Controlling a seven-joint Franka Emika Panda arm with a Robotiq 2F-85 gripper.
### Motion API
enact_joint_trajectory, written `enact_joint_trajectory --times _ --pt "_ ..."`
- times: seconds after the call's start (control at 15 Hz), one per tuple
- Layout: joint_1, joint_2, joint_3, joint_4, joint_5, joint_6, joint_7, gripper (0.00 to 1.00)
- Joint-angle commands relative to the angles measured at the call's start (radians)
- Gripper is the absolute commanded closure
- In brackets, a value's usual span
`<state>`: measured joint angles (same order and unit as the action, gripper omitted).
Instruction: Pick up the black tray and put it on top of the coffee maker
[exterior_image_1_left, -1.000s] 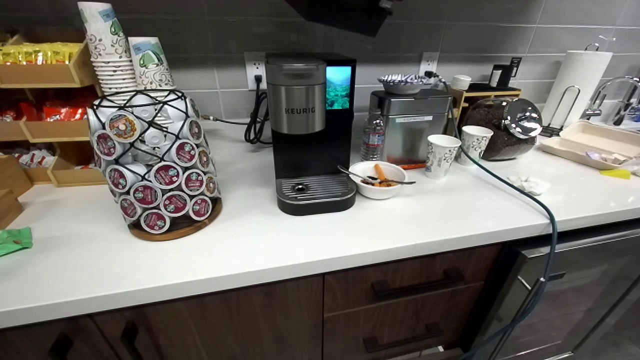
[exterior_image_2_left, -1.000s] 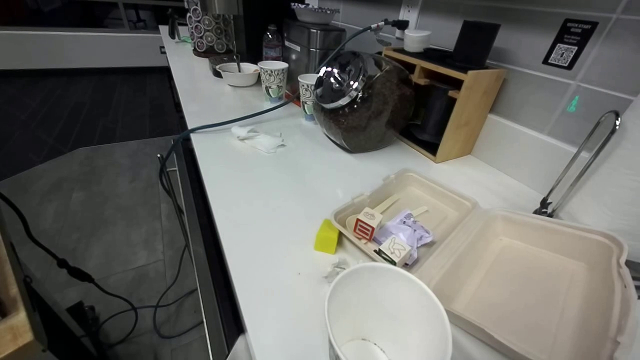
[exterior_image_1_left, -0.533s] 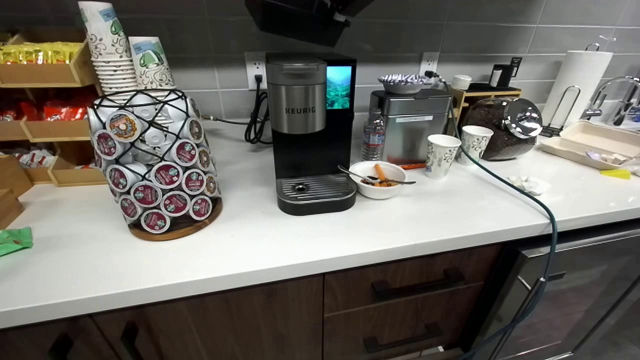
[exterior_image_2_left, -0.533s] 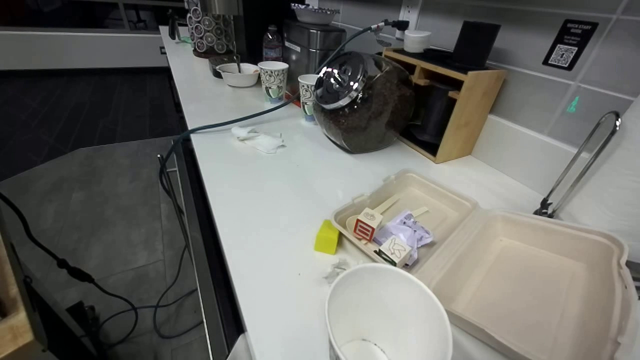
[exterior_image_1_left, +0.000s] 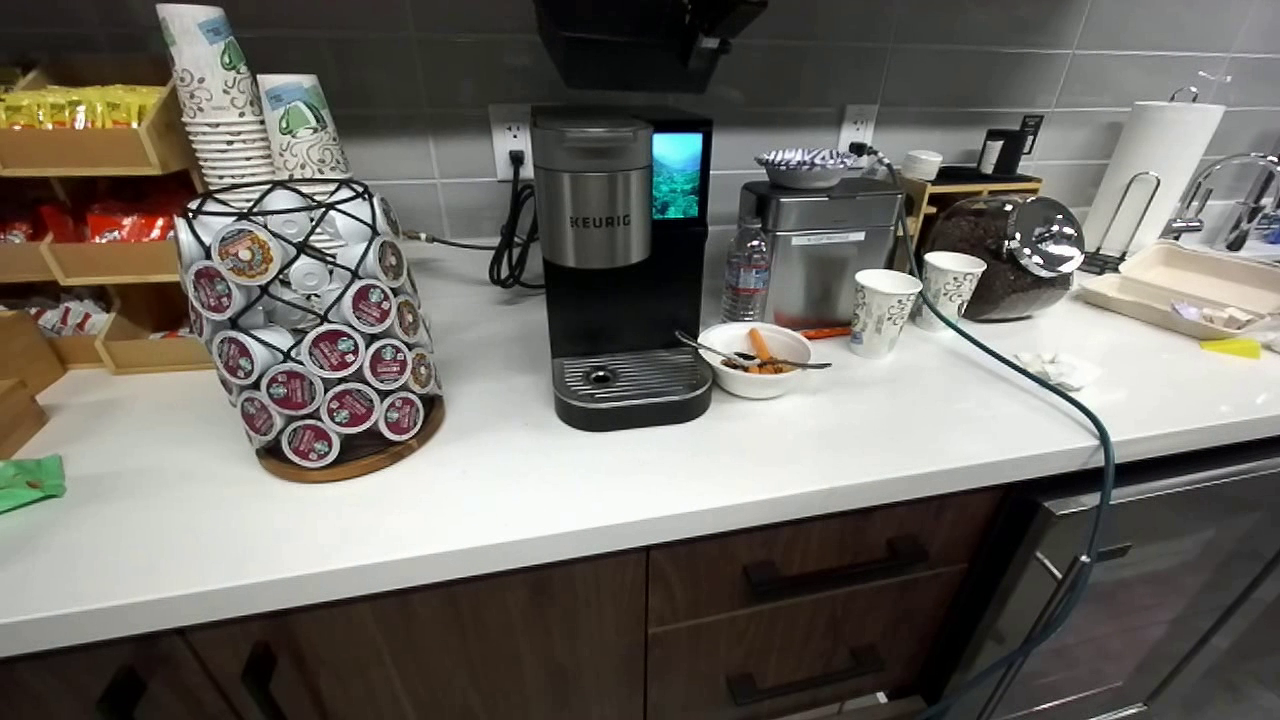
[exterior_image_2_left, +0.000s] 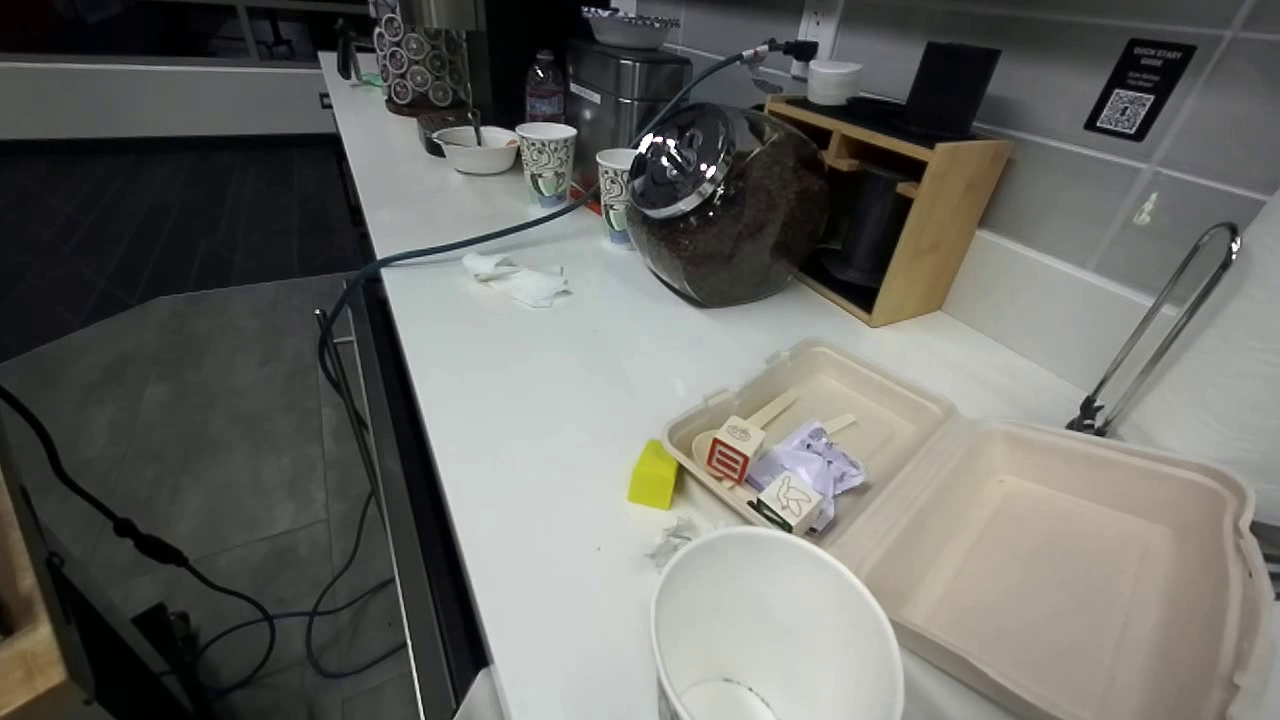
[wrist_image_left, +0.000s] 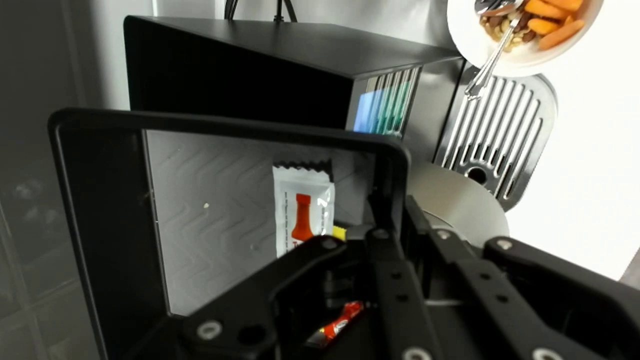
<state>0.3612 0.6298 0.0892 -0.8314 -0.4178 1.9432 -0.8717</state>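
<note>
The black tray (wrist_image_left: 225, 127) fills the left of the wrist view, its raised rim between my fingertips. My gripper (wrist_image_left: 400, 215) is shut on the tray's rim wall near one corner. In an exterior view the tray (exterior_image_1_left: 620, 50) hangs at the top edge, just above the coffee maker (exterior_image_1_left: 600, 220), with a narrow gap seen between them. The black and silver coffee maker also shows in the wrist view, its dark housing (wrist_image_left: 310, 45) behind the tray and its silver head (wrist_image_left: 455, 200) beside my fingertips. In an exterior view only part of the coffee maker (exterior_image_2_left: 445, 12) shows.
Loose packets, including a white one (wrist_image_left: 302, 205), lie in the tray. A bowl with carrots and spoons (exterior_image_1_left: 755, 355) stands beside the drip base. A pod rack (exterior_image_1_left: 310, 330) with cup stacks stands left of the machine. A silver machine (exterior_image_1_left: 825, 250) and bottle (exterior_image_1_left: 747, 270) stand right.
The tray has moved left and down to above the coffee maker; over the last half second it shifted slightly back right and looks more level. The things on the counter have not moved.
</note>
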Motion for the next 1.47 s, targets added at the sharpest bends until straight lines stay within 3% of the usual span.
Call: enact_joint_trajectory --times 0.0,0.47,1.2,1.27,1.4 --pt "0.019 0.057 -0.002 0.111 0.012 -0.094 -0.025 0.98" --pt "0.022 0.121 0.014 0.221 0.098 -0.136 0.025 0.98" --pt "0.039 0.164 0.0 0.253 0.078 -0.131 0.079 0.98" --pt "0.04 0.166 0.0 0.257 0.078 -0.133 0.081 0.66" --pt "0.043 0.168 -0.002 0.263 0.075 -0.131 0.082 0.6"
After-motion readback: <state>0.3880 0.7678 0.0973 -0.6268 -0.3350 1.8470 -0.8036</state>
